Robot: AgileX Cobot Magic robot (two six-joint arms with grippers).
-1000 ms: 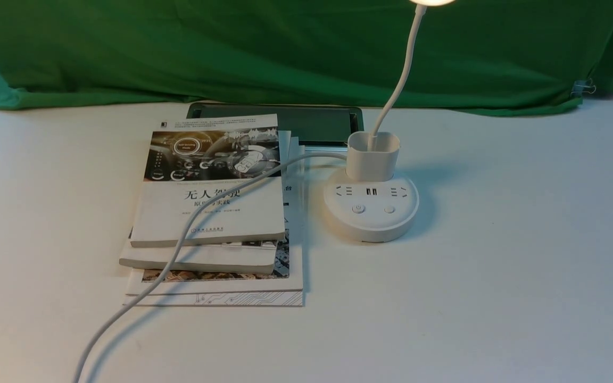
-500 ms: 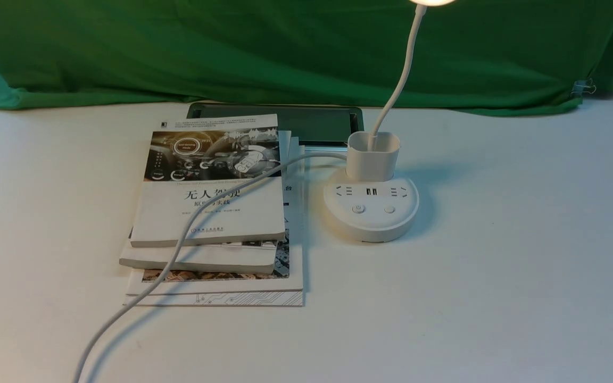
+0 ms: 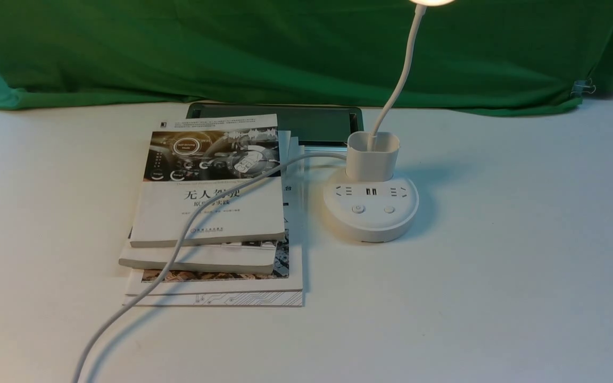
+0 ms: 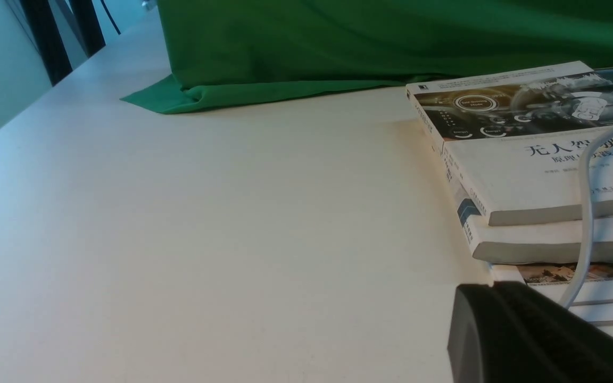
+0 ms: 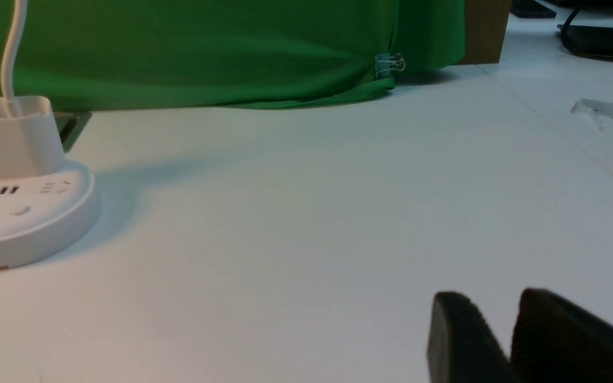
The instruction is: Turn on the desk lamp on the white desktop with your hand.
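The desk lamp's round base stands on the white desktop, right of centre, with its squarish cup and gooseneck. The lamp head glows at the top edge. The base also shows in the right wrist view. Neither gripper shows in the front view. My left gripper is shut and empty, low over the desktop beside the books. My right gripper is empty, its tips a narrow gap apart, well to the right of the lamp base.
A stack of books lies left of the lamp, with the white cable running over it to the front edge. A dark tablet lies behind. Green cloth closes the back, held by a clip.
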